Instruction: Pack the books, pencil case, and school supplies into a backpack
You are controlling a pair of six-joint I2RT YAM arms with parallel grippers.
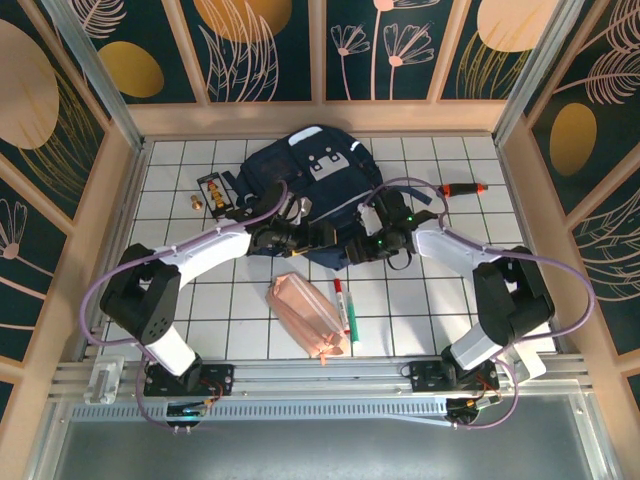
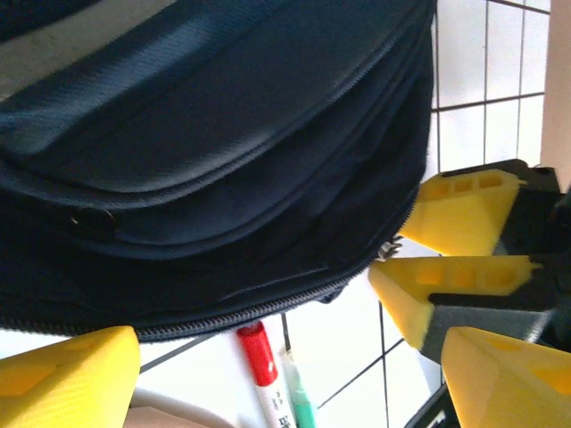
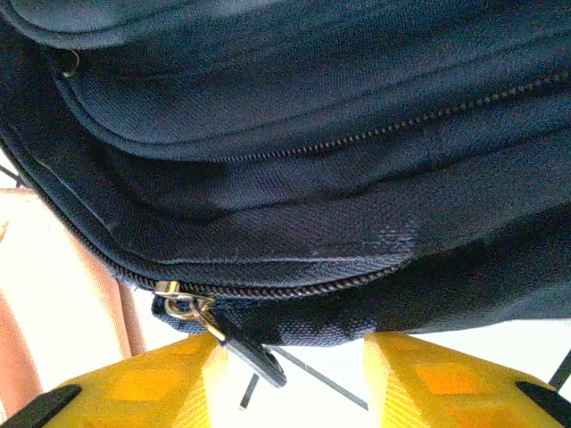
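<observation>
- Two grippers sit at the near edge of the navy backpack (image 1: 315, 165), which lies flat at the far middle of the tiled table (image 1: 420, 310).
- Right gripper (image 3: 290, 361): jaws parted, clamping nothing. The zipper pull (image 3: 239, 343) dangles in the gap, close to one yellow finger.
- Left gripper (image 2: 290, 357): jaws spread wide and empty, just below the bag's zippered edge.
- The marker pen (image 1: 342, 300) lies nearer the arms, just beside the pink pencil case (image 1: 305, 315).
- A red-and-black handled tool (image 1: 463, 189) lies to the bag's right.

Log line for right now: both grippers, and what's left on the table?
left gripper: open at backpack near edge | right gripper: open by zipper pull | pencil case, marker: on table, unpacked
</observation>
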